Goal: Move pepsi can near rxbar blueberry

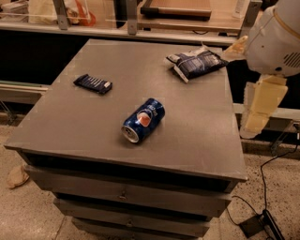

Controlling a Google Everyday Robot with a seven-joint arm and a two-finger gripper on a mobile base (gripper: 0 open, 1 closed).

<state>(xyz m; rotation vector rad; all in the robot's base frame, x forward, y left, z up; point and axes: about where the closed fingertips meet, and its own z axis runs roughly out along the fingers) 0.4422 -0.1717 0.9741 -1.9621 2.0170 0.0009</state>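
The pepsi can (143,120) lies on its side near the middle of the grey table (93,136), its silver end facing the front left. The rxbar blueberry (93,84) lies flat at the table's left side, well apart from the can. My gripper (258,108) hangs off the table's right edge, below the white arm housing (276,40). It is away from both objects and holds nothing that I can see.
A larger dark blue snack bag (197,63) lies at the table's back right corner. A counter with rails and a wooden tray (176,8) runs behind the table. Drawers (126,192) sit below the top. A cable and box (255,225) lie on the floor at the right.
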